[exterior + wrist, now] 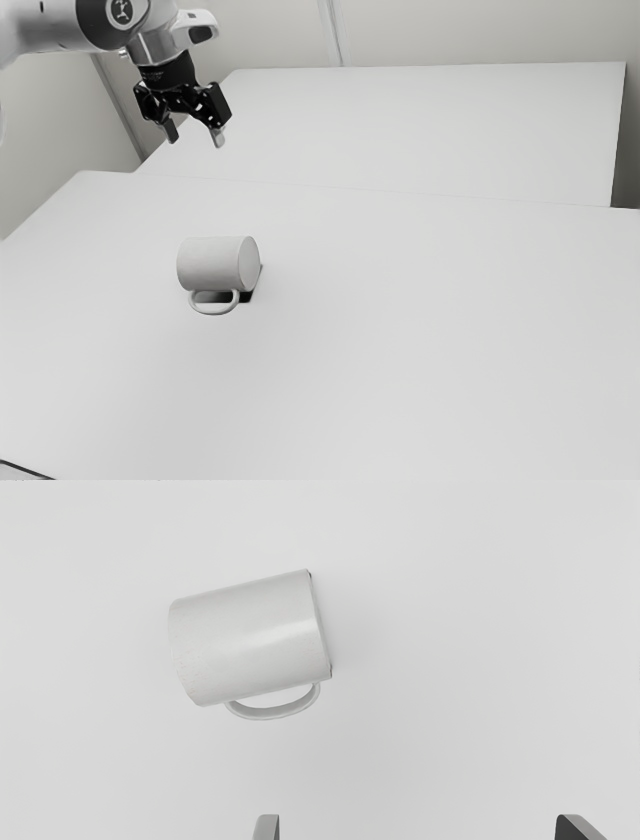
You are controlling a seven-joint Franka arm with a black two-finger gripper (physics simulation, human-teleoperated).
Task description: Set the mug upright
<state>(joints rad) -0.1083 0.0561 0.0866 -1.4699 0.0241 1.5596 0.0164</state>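
High over the table, toward the upper left of the exterior view, my gripper (pixel 194 140) hangs open with nothing between its fingers. A plain white mug (pixel 215 264) lies on its side on the table below, apart from the gripper. Its handle (pixel 214 308) points toward the exterior view's lower edge, and one round end faces that view's right. In the wrist view the mug (pixel 247 637) lies beyond the fingertips of my gripper (pixel 417 825), its curved side and handle (pixel 272 712) showing. The two fingers stand wide apart.
The mug rests on a broad white table (pixel 400 350). Behind it, a second white surface (pixel 430 130) reaches toward the pale walls. A thin dark line crosses the exterior view's lower left corner.
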